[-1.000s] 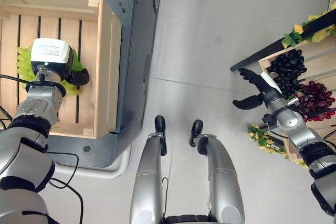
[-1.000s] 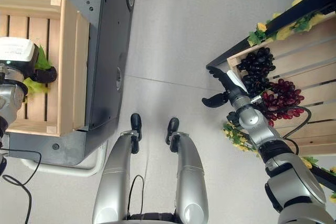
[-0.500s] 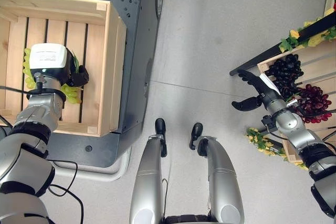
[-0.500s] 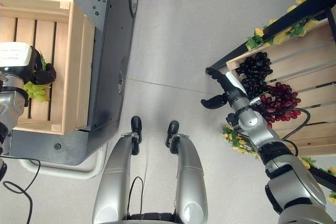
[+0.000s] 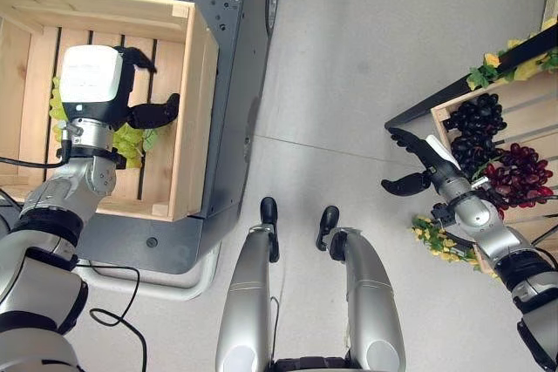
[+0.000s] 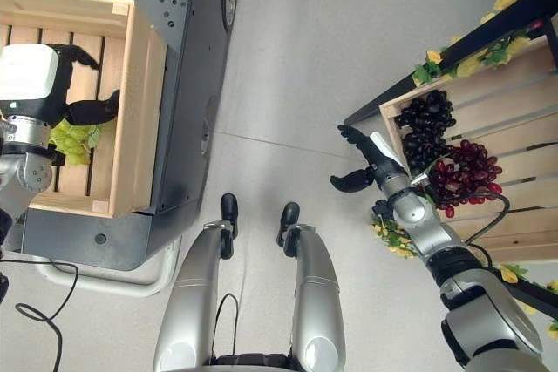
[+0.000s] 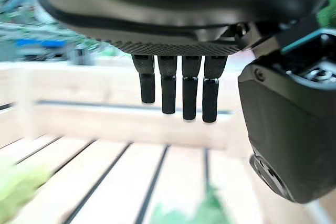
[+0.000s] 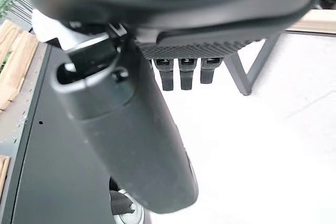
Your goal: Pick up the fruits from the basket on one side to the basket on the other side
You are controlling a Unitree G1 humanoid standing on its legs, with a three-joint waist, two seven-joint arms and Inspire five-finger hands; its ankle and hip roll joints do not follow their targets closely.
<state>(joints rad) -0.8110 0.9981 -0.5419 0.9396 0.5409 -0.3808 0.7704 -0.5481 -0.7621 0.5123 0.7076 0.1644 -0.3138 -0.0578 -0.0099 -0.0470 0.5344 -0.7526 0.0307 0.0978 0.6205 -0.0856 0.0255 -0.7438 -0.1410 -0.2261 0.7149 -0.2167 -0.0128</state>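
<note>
The left hand (image 5: 131, 93) hangs released above green grapes (image 5: 131, 141) in the wooden crate (image 5: 193, 84); the right hand (image 6: 366, 163), unclenched and empty, could snag the dark grapes (image 6: 427, 124) reaching in.

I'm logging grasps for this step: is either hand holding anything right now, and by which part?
Nothing is held. The left hand is open above the green grapes in the wooden crate; the right hand is open beside the dark grapes.
</note>
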